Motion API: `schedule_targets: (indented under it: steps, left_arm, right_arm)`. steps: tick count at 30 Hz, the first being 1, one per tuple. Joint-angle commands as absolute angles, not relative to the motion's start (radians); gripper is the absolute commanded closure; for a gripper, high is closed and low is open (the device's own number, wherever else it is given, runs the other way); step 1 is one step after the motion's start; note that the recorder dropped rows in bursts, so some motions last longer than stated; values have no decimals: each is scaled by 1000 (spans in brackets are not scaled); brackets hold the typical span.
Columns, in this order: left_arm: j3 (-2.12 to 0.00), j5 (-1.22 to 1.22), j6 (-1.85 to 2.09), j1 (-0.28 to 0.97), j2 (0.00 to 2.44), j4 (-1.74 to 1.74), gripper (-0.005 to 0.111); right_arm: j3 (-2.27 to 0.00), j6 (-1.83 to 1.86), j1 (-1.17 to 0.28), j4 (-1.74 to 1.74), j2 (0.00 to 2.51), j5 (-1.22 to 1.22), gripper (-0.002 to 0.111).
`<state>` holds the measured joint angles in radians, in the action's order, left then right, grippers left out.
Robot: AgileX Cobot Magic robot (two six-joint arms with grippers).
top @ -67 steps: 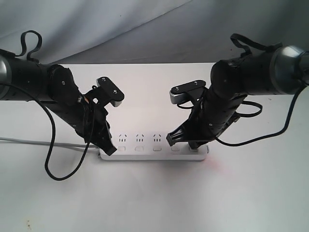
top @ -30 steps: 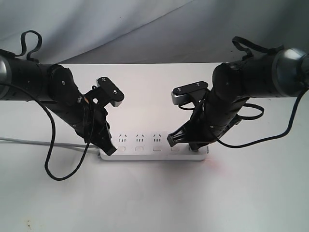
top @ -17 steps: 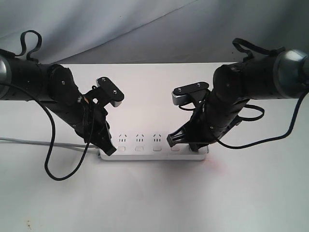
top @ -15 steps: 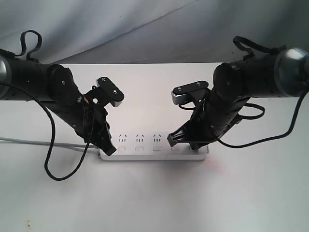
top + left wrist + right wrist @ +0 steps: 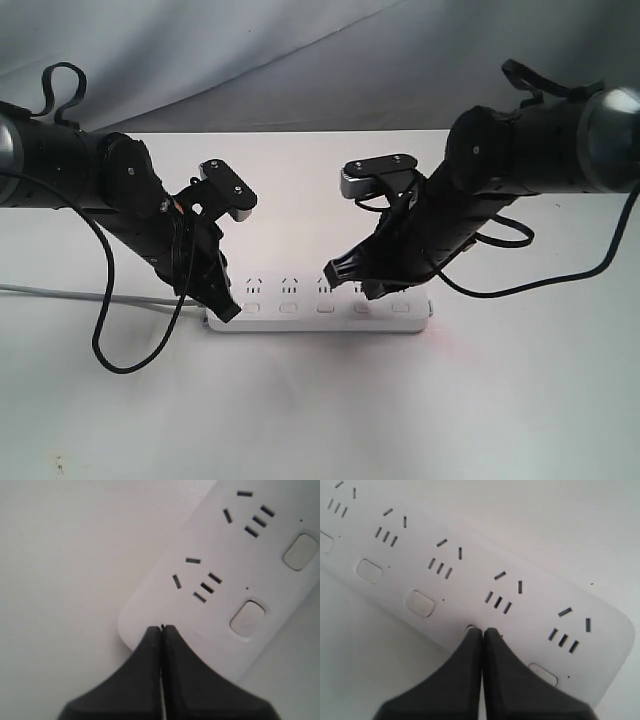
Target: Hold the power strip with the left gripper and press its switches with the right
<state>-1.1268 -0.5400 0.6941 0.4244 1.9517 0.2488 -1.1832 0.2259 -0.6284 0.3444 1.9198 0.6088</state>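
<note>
Tabletop: plain matt white table (image 5: 320, 420). Its near part holds only a hanging loop of thin black cable (image 5: 108, 358) from the left arm.
Power strip: the power strip (image 5: 305, 297) lies flat across the middle of the table. Its row of switches (image 5: 289, 308) runs along the near edge, with the sockets just behind. Its grey cord (image 5: 60, 292) runs off to the left.
Left gripper: the left gripper (image 5: 228, 312) has its jaws pressed tight together with nothing between them. The tip rests on the strip's rounded cord end, just beside the first socket, so it pins the strip rather than clasps it.
Right gripper: the right gripper (image 5: 368, 291) has its jaws likewise closed to a single point and is empty. The tip is over the fourth switch from the cord end, hiding most of it in the right wrist view. I cannot tell whether it is touching the button.
Step in hand: probably pressing along the row, now at the fourth switch. The strip is already held down.
Next move: a short, straight push down, centred on the small button. After that, lift clear and shift sideways to a neighbouring switch. The strip looks light, so the left tip needs firm downward pressure or the bar may skid or tip.
Far table: bare white surface behind both arms.
Backdrop: creased grey cloth (image 5: 300, 60) hangs behind the table's far edge.
</note>
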Motion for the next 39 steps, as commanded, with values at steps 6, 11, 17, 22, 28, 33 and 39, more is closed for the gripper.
schedule_targets:
  steps: [6,11,17,22,28,33,39]
  left_arm:
    - [-1123,-575,688,430,1970,238,107]
    - [-1123,-575,688,430,1970,238,107]
    - [-1123,-575,688,430,1970,238,107]
    - [-1123,-577,688,430,1970,238,107]
    - [-1123,-577,688,430,1970,238,107]
    - [-1123,-577,688,430,1970,238,107]
    - [-1123,-574,688,430,1970,238,107]
  right_arm:
    - [-1188,240,-629,360,1977,591,108]
    - [-1188,240,-629,367,1977,610,108]
    - [-1183,263,-656,351,1977,618,108]
    - [-1183,232,-700,283,2006,607,108]
    - [-1183,158,-697,223,2044,595,108]
    - [-1189,173,-697,250,2009,590,108]
    - [-1189,218,-700,313,1913,577,108]
